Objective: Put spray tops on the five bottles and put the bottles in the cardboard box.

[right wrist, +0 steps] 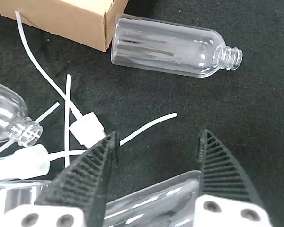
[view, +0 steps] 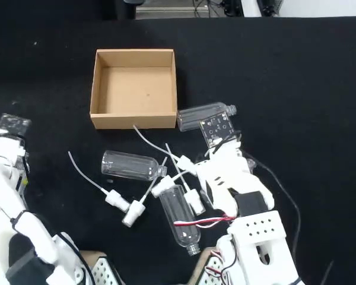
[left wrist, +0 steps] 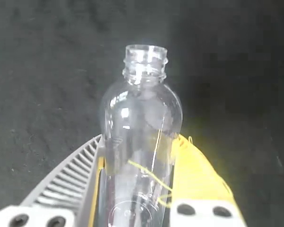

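Clear plastic bottle, uncapped, threaded neck bare, shoulders rounded, clamped in the left gripper above the black tabletop. Right gripper spread wide, hanging over a second bottle lying flat. Third bottle lies just beside the cardboard box corner; fourth bottle lies among loose white spray tops with long thin tubes. Box brown, open-topped.

Left arm by the tabletop's left edge, left gripper jaws clamped on a bottle. Right arm mid near edge, right gripper jaws spread apart.
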Robot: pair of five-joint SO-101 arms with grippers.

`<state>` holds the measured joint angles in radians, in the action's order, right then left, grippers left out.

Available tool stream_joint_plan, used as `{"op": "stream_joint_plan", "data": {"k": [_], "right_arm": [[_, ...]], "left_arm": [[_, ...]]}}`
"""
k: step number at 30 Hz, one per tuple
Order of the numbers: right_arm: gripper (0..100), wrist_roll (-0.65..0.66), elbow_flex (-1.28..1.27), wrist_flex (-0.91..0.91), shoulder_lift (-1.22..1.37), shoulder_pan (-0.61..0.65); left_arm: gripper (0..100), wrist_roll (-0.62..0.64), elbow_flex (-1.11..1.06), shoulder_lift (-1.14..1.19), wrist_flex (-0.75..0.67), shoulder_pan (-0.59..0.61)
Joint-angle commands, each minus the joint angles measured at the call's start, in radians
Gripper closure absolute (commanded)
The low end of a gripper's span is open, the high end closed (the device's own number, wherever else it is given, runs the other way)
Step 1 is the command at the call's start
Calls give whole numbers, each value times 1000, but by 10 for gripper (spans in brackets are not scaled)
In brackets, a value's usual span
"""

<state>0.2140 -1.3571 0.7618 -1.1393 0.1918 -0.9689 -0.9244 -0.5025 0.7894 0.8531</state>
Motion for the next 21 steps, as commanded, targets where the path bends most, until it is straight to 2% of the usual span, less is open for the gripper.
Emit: {"op": "stream_joint_plan", "data": {"k": [1, 8, 11, 14, 17, 19, 21], "right_arm": [[754, -11, 7, -15, -25, 8], [754, -12, 7, -15, -25, 8], [754, -12, 7, -15, -25, 8], [754, -14, 5, -15, -25, 8], [755, -14, -8, -23, -25, 9], [756, -14, -8, -21, -25, 9], [802, -14, -5, -17, -25, 9]], "left_arm": [[971, 178, 1, -28, -138, 18], [971, 686, 133, -158, -75, 1], [971, 809, 107, -236, -127, -56], [971, 872, 33, -345, -253, -117], [970, 872, -124, -488, -470, -137], [970, 829, -266, -583, -674, -133], [971, 738, -412, -671, -853, -124]]}}
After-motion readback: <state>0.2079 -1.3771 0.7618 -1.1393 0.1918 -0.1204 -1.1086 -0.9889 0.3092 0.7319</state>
